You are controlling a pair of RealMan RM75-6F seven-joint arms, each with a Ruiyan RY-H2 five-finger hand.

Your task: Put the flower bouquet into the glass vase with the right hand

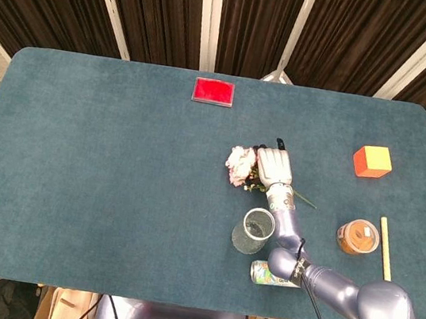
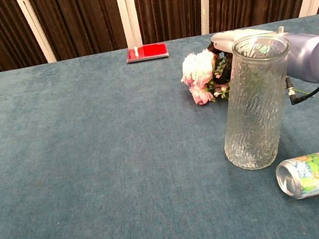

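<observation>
The flower bouquet (image 1: 238, 166), pink and white blooms with green leaves, sits mid-table just beyond the glass vase (image 1: 255, 230). My right hand (image 1: 274, 167) is over its stems with the fingers curled around them, and a thin green stem pokes out behind the wrist. In the chest view the blooms (image 2: 199, 73) show left of the vase (image 2: 256, 103), and the hand (image 2: 229, 39) is partly hidden behind the vase rim. The vase stands upright with nothing in it. Only a tip of my left hand is visible, at the left edge of the head view.
A drink can (image 1: 272, 274) lies on its side right in front of the vase. A brown-lidded jar (image 1: 357, 236), a wooden stick (image 1: 385, 253) and an orange cube (image 1: 372, 161) are to the right. A red box (image 1: 213, 91) lies at the far edge.
</observation>
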